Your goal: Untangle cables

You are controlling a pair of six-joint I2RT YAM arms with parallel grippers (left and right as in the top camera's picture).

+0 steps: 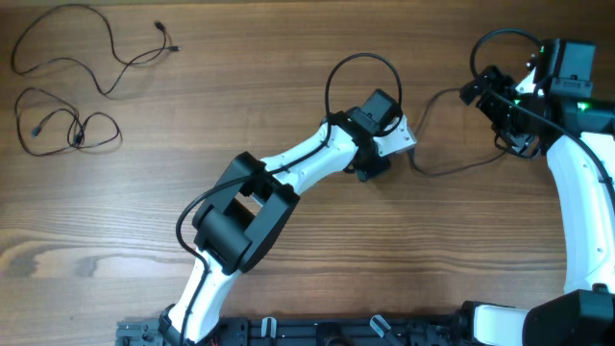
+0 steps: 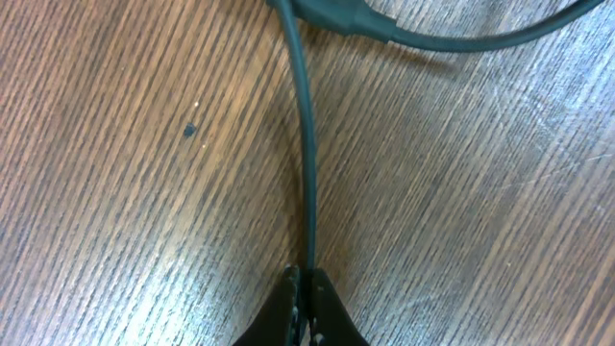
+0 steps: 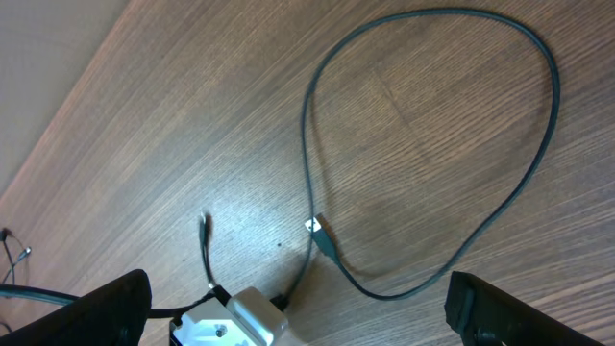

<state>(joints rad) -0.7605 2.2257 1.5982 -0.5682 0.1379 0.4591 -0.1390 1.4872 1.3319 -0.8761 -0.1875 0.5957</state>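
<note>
Closure of the left hand (image 2: 306, 288) on the held cable (image 2: 308, 173) is seen at the bottom centre of the left wrist view, where the two dark fingers (image 2: 283, 312) are pressed together with the thin black cord pinched at their tips. From that grip the held cable is carried straight up the frame to a thicker plug body (image 2: 336, 14) at the top edge. Whether it passes beneath that body or only touches it cannot be told.

In the overhead view the left hand is placed just right of the frame's centre, low over the wooden bench (image 1: 288, 58). The rest of the held cable is laid as a round loop (image 3: 307, 125) to the right of the hand. In the right wrist view this loop is seen lying flat on the bench across the upper and right parts of the frame. One plug end (image 3: 323, 234) rests inside it near the middle, just beside the cord.

The right hand (image 3: 303, 312) is held wide open at the upper right of the overhead view. Its fingers (image 3: 115, 308) are set far apart in the lower corners of its own view, and nothing is gripped between them.

Two more cables are laid out in the upper left of the overhead view. The upper cable (image 1: 123, 63) is spread as a broad open curve, and the lower cable (image 1: 77, 135) is gathered in smaller loops just beneath it, both well apart from the arms
</note>
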